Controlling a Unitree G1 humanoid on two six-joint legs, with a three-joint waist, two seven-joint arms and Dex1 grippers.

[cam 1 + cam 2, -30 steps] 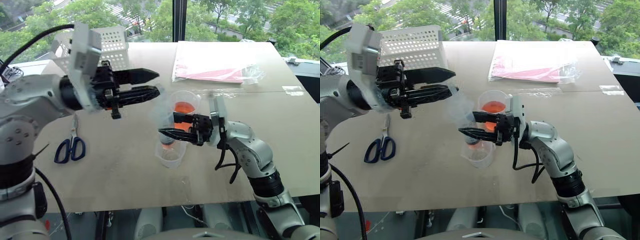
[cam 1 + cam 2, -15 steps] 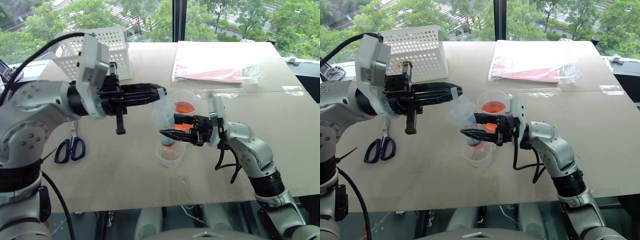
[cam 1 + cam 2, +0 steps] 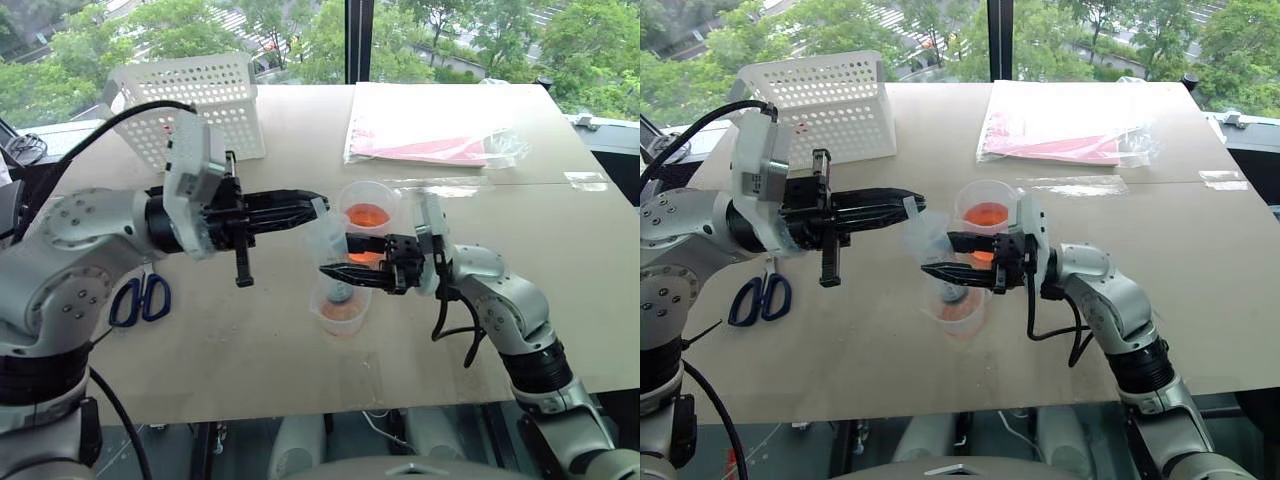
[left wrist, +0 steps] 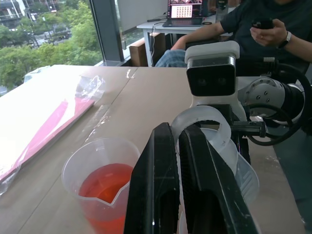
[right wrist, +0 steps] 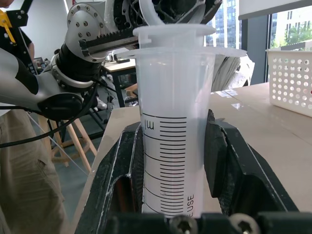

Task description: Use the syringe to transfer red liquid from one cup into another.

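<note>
My right gripper (image 3: 335, 254) is shut on the clear syringe (image 5: 173, 146) and holds it upright over the shorter cup (image 3: 340, 312). Its fingers (image 5: 122, 165) clamp the barrel. Orange-red liquid (image 3: 341, 315) lies in that cup's bottom, and the black plunger tip (image 3: 340, 292) sits low in the barrel. My left gripper (image 3: 318, 205) reaches in level from the left. It is shut on the translucent plunger ring (image 4: 202, 117) at the syringe's top. Just behind stands the taller cup (image 3: 368, 215), holding more red liquid (image 4: 105, 183).
A white perforated basket (image 3: 195, 100) stands at the back left. Blue scissors (image 3: 140, 297) lie at the left, under my left arm. A pink packet in clear plastic (image 3: 430, 130) lies at the back. A seated person (image 4: 253, 29) is beyond the table.
My left gripper shut and sank onto the plunger. The plunger went down, and red liquid now lies in the shorter cup. The right gripper kept still.
</note>
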